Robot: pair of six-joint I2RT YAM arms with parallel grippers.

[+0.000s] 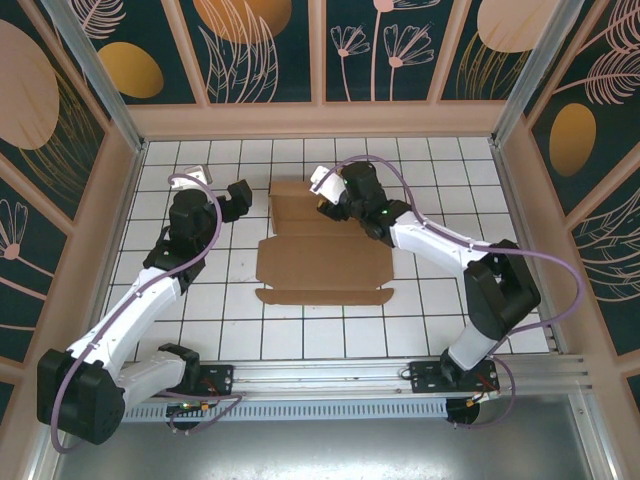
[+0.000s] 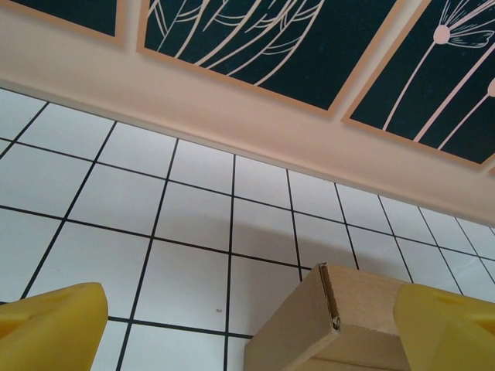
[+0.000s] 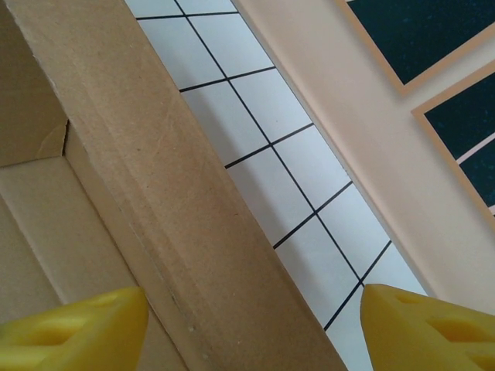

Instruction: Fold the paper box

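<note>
1. On the tiled table [image 1: 300,335], the box [image 1: 320,265] lies in the middle, with its far end folded up.
2. My left claw [image 1: 243,200] sits at the box's 10 o'clock, spread wide, with a box corner [image 2: 329,309] beyond its yellow fingers [image 2: 46,328].
3. My right claw [image 1: 324,206] sits at the box's 12 o'clock, spread open around a box wall [image 3: 178,209], with a gap, not pinching it.

A white tiled floor [image 1: 300,330] with black grid lines lies inside dark teal wall panels [image 1: 380,50] painted with peach plants. A silver metal rail [image 1: 330,375] spans the near edge.
</note>
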